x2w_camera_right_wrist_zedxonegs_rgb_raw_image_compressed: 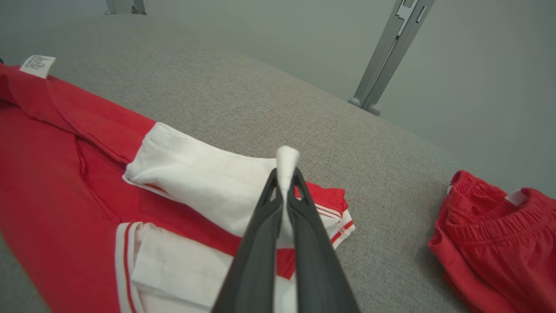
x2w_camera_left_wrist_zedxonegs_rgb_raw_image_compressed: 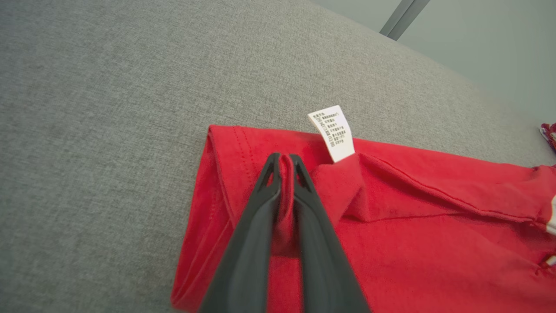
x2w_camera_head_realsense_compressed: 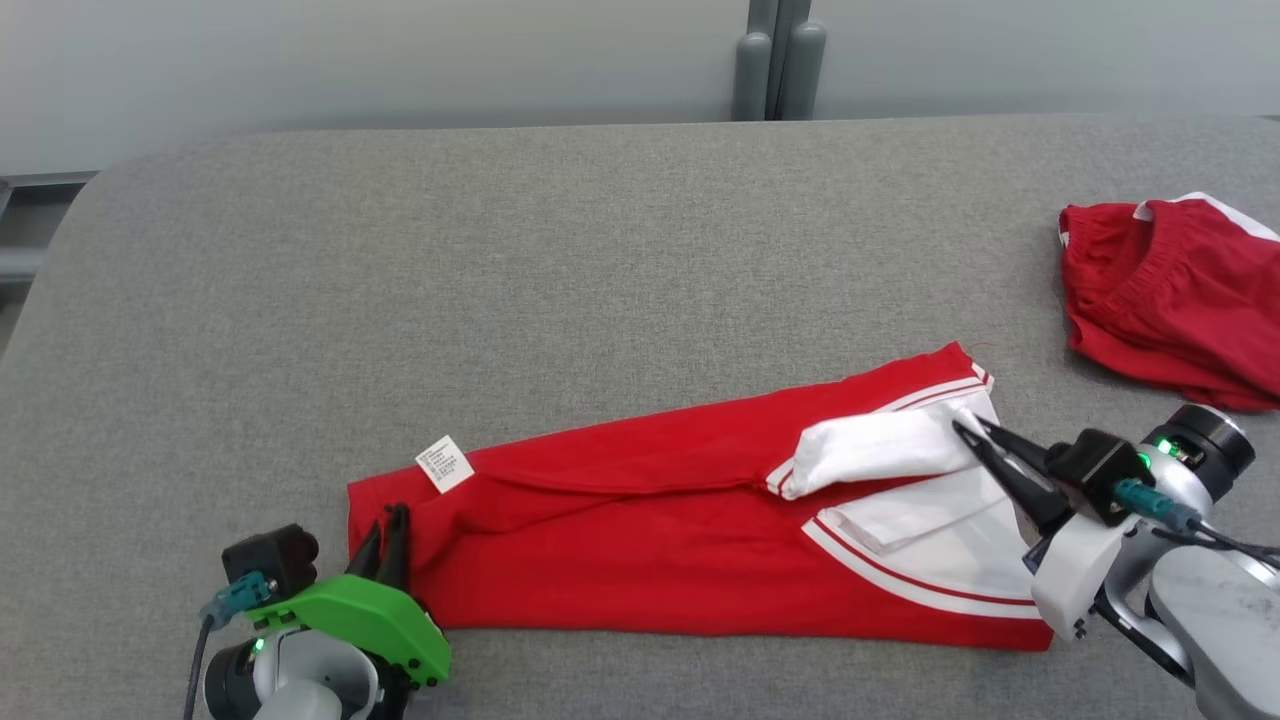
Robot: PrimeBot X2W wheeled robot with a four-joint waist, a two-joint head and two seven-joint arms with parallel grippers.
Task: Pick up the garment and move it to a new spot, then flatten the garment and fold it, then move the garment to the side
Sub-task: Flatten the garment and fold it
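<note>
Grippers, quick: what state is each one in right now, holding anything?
Left gripper: shut on a pinch of the red garment near its label.
Right gripper: shut on the garment's white fabric at the other end.

surface: grey woven-fabric tabletop (x2w_camera_head_realsense_compressed: 600, 250), far-left corner rounded | red shorts (x2w_camera_head_realsense_compressed: 1170, 300) — crumpled heap, elastic waistband showing, white trim, at the tabletop's right edge | behind: pale grey wall (x2w_camera_head_realsense_compressed: 350, 60), grey metal upright (x2w_camera_head_realsense_compressed: 778, 70) beyond the far edge
</note>
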